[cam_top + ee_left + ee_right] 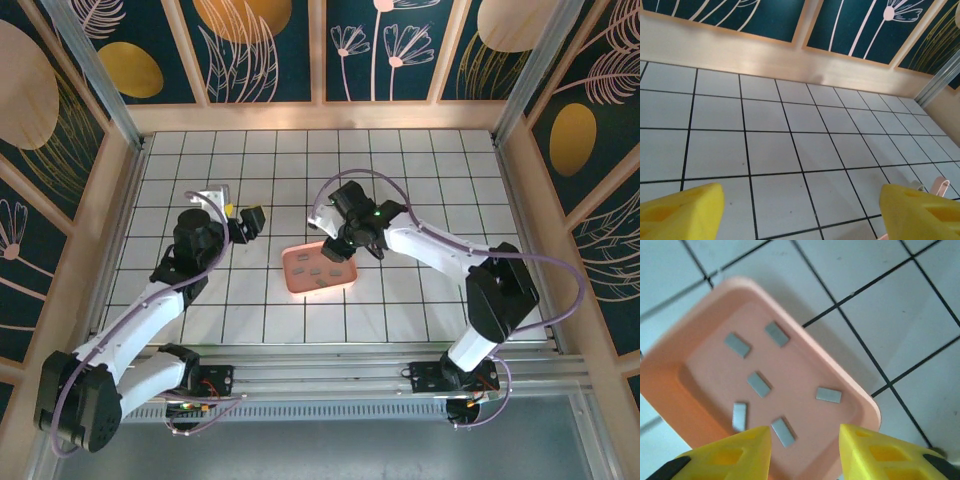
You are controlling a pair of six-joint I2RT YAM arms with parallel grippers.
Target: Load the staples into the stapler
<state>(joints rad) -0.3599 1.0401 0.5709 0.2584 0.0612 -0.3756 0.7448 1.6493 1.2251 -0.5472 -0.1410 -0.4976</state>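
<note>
Parted and empty, my right gripper [804,440] hovered above six staples [759,384] lying loose in the pink tray [795,365]; my left gripper [801,200] gaped empty over tiles [765,115]. I judged loading not yet begun.

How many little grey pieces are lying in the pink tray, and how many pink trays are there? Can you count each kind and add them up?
Grey staples: 6
Pink tray: 1
Total: 7
</note>
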